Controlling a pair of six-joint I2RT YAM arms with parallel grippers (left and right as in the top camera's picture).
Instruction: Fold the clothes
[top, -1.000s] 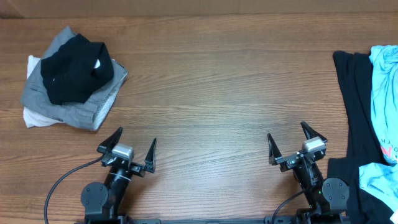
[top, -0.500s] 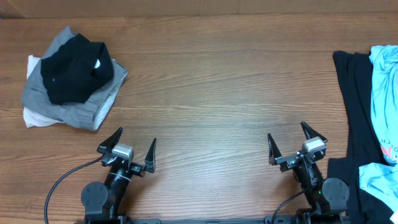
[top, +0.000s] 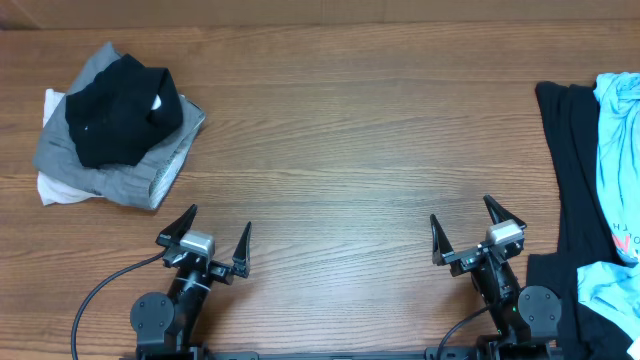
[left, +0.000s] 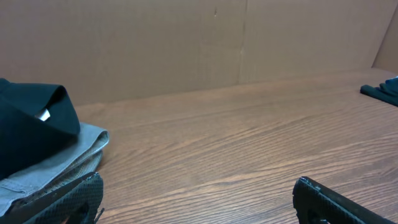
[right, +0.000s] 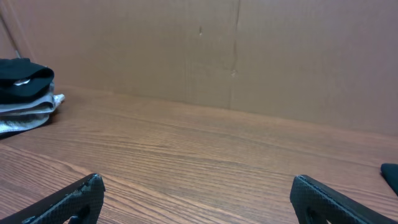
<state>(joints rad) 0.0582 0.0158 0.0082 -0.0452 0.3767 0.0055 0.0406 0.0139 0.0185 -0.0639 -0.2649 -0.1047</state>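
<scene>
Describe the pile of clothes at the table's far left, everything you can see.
The pile is three soft fabric layers: a black garment with a small white mark on top, a grey garment beneath, and a white layer peeking out at the bottom. It looks loosely folded, lumpy rather than flat. It rests on the wooden table, apart from the left claw; nothing else touches it.

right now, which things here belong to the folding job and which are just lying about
Job: folded stack of grey, white and black garments; loose black garment; crumpled light-blue garments; open left gripper; open right gripper.
Lying about: black cable; brown wooden table; brown cardboard wall.
</scene>
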